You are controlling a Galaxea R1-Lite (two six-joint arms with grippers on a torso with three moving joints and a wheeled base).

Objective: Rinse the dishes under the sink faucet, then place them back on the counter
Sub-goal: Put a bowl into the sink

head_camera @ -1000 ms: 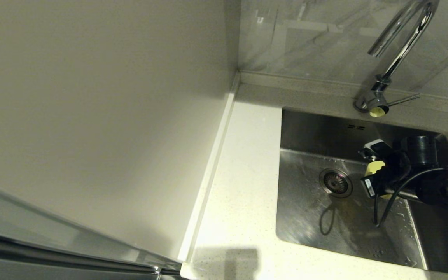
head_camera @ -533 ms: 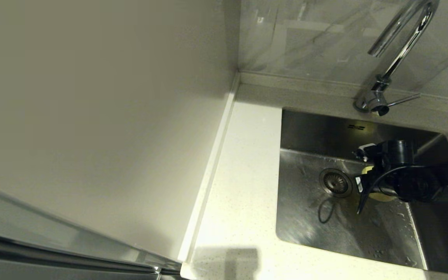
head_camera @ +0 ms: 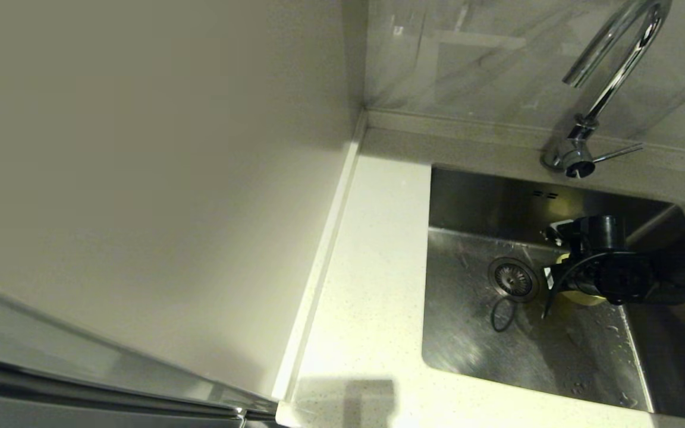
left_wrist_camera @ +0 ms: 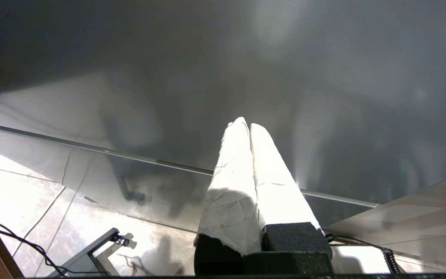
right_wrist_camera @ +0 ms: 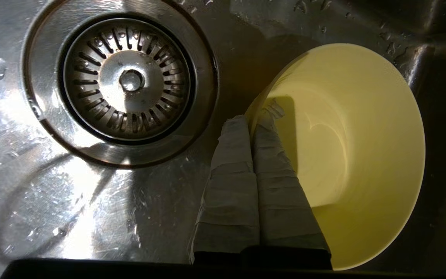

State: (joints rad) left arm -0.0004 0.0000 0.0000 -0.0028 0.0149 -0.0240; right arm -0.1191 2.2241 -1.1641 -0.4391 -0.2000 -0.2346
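Note:
The pale yellow bowl (right_wrist_camera: pixel 362 155) sits low in the steel sink (head_camera: pixel 467 333), just right of the drain strainer (right_wrist_camera: pixel 128 79). My right gripper (right_wrist_camera: pixel 251 118) is shut on its rim, one finger inside and one outside. In the head view the right gripper (head_camera: pixel 556 261) and its arm cover most of the bowl (head_camera: pixel 580 298). The chrome faucet (head_camera: pixel 610 77) rises behind the sink, with no water seen running. The two white bowls are out of view. My left gripper (left_wrist_camera: pixel 246 124) is parked away from the sink, shut on nothing.
The cream counter (head_camera: pixel 372 285) runs along the sink's left side, bounded by a beige wall panel (head_camera: pixel 140 178). The faucet's thin lever (head_camera: pixel 616 153) points right. Water drops lie on the sink floor. Overflow slots (head_camera: pixel 544 194) mark the back wall.
My right gripper has come down and slightly left with the yellow bowl, from above the sink floor to low beside the drain. The left arm has not moved.

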